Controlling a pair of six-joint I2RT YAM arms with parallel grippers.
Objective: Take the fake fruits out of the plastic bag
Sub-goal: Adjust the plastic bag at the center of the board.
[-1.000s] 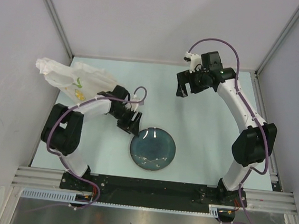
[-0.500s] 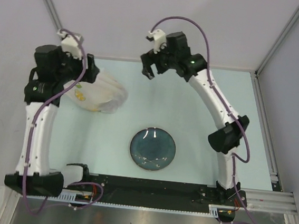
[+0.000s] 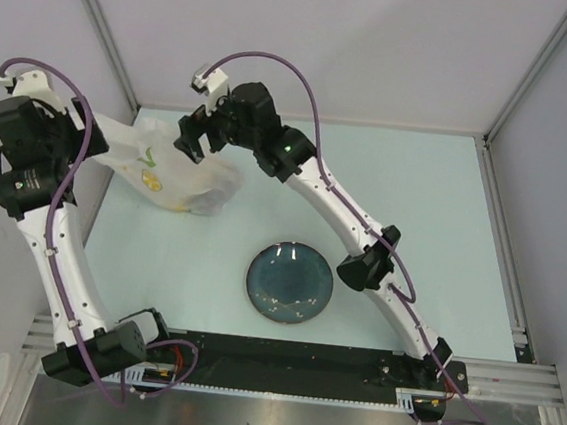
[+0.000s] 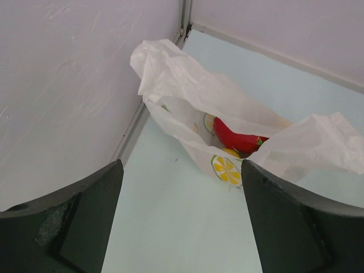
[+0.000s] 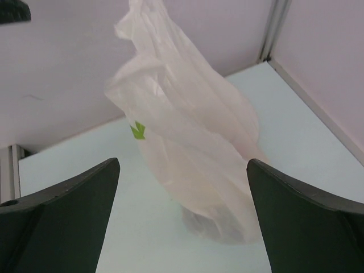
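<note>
The plastic bag lies crumpled at the far left of the table by the left wall. In the left wrist view the bag has its mouth open, and inside show the red dragon fruit and a bit of a yellow fruit. The banana and the grape bunch are hidden. My left gripper is open and empty, raised at the bag's left end. My right gripper is open and empty above the bag's far side. In the right wrist view the bag stands between the open fingers, a dark shape showing faintly at its bottom.
A round dark blue-green plate sits near the front middle of the table. The left wall and the back wall stand close to the bag. The right arm stretches across the table from the front right to the bag.
My left arm has swung from beside the plate up to the far left by the bag. My right arm has moved left along the back to above the bag.
</note>
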